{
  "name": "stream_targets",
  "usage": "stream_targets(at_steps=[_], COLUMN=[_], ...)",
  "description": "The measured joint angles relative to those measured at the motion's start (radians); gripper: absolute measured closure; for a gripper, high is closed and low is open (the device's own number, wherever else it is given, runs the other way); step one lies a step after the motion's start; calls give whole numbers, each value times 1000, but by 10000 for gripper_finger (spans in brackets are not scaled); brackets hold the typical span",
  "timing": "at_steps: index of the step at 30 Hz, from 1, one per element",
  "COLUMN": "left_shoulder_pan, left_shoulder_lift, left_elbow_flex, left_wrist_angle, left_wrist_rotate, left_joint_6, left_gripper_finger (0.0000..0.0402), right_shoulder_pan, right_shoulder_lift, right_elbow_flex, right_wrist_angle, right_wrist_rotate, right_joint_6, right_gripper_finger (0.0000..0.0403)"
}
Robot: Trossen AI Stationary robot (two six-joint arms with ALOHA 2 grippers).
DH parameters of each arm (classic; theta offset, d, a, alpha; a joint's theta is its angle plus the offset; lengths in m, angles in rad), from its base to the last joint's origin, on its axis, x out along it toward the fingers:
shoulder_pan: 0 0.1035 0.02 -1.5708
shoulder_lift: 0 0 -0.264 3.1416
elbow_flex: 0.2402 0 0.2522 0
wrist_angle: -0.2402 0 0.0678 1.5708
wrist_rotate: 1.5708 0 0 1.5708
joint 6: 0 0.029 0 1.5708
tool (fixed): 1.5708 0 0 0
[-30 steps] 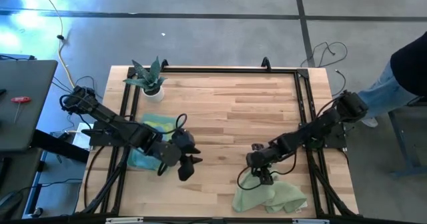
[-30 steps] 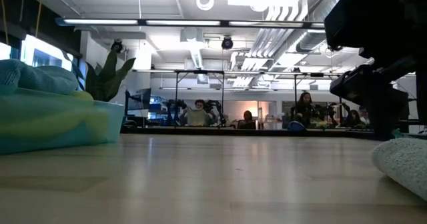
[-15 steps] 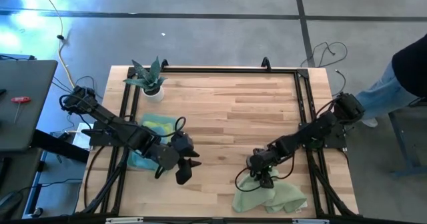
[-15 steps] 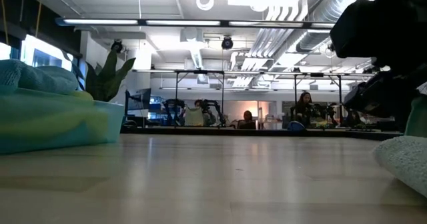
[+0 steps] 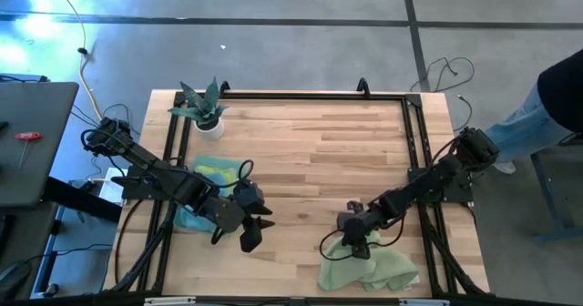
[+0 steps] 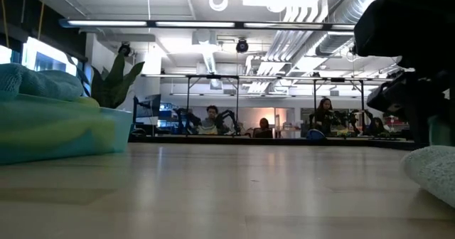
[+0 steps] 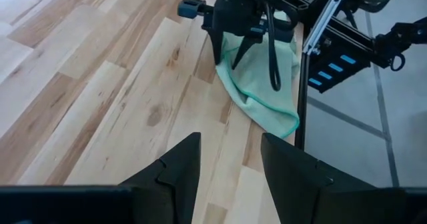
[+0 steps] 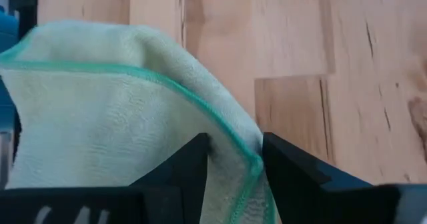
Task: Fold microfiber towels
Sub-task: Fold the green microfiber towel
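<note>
Right gripper [image 5: 358,242] first: in the high view it's down at approx 5 o'clock on the table [image 5: 328,151], sitting on the upper edge of the crumpled pale green towel [image 5: 373,268]. Left gripper [image 5: 253,229] hovers at approx 7 o'clock, beside the stack of towels [image 5: 205,183] (blue, yellow) lying below the potted plant [image 5: 202,106]. A person's leg [image 5: 528,128] shows at 3 o'clock, off the table.

Low view: pale green towel is a lump at far right, stack of towels [image 6: 50,121] at far left w/ the plant behind; right arm is a dark mass top right, fingers not readable here.

Left wrist view: left gripper [image 7: 229,164] fingers stand apart, nothing btwn them, over bare wood. Right gripper [image 7: 233,47] is farther off, planted on the towel.

Right wrist view: right gripper [image 8: 235,154] fingers are narrowed w/ the towel's green-stitched hem [image 8: 200,97] running btwn them. You look to be not yet pinching that hem.

To do it well, I'd say: make sure you've got one layer at a corner, not a bunched fold. Lift slowly, let the cloth hang free, then bring the left in for the opposite corner before spreading flat.
</note>
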Motion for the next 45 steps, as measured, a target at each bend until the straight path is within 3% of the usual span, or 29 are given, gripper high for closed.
stream_targets(at_steps=[8,15,21,38,45], left_shoulder_pan=[1,1,1,1,1], left_shoulder_lift=[0,0,0,0,0], left_elbow_flex=[0,0,0,0,0], left_wrist_angle=[0,0,0,-1,0], left_wrist_rotate=[0,-2,-2,-1,-1], left_joint_6=[0,7,7,10,9], left_gripper_finger=[255,255,255,255,255], right_shoulder_pan=[20,26,41,98,103], right_shoulder_lift=[0,0,0,0,0], right_elbow_flex=[0,1,1,1,1], right_wrist_angle=[43,85,80,52,54], right_wrist_rotate=[-16,143,36,2,128], right_joint_6=[-8,-11,-10,68,117], right_gripper_finger=[268,268,268,268,270])
